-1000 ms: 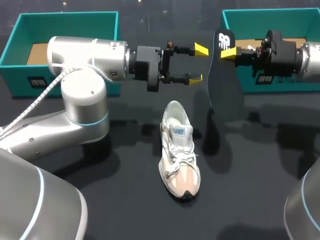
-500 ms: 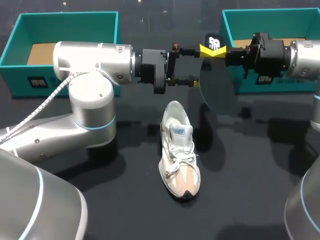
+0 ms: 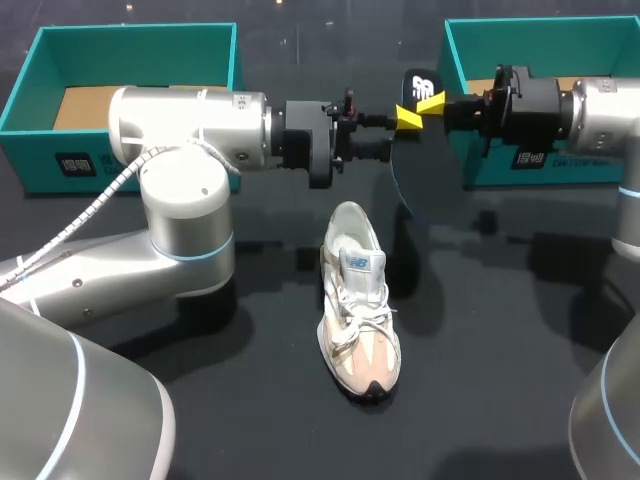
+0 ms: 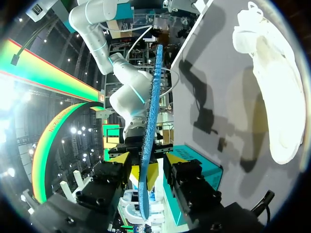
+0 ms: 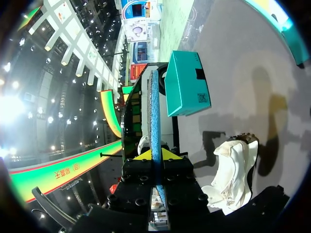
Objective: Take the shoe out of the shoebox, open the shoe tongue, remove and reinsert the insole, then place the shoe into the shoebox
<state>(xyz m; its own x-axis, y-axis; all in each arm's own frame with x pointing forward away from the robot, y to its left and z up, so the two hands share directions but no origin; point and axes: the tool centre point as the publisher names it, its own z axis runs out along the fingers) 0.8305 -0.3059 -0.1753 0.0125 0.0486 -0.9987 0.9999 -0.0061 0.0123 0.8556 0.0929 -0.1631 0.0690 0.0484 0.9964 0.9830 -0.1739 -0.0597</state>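
The white and beige shoe (image 3: pixel 358 305) lies on the black table, toe toward me. Above and beyond it, my right gripper (image 3: pixel 415 110) is shut on the top of the black insole (image 3: pixel 428 170), which hangs edge-down in the air. My left gripper (image 3: pixel 385 135) has come in from the other side. In the left wrist view the insole's blue edge (image 4: pixel 149 111) runs between its fingers, with a gap on each side, so my left gripper (image 4: pixel 146 162) is open. In the right wrist view the insole (image 5: pixel 154 116) is pinched in my right gripper (image 5: pixel 154 155), with the shoe (image 5: pixel 233 172) below.
A teal shoebox (image 3: pixel 30 110) stands at the back left behind my left arm. A second teal shoebox (image 3: pixel 460 35) stands at the back right behind my right arm. The left box (image 5: pixel 187 82) also shows in the right wrist view.
My right gripper has carried the insole to the left. My left gripper has moved right onto the insole, and its fingers have narrowed around it.
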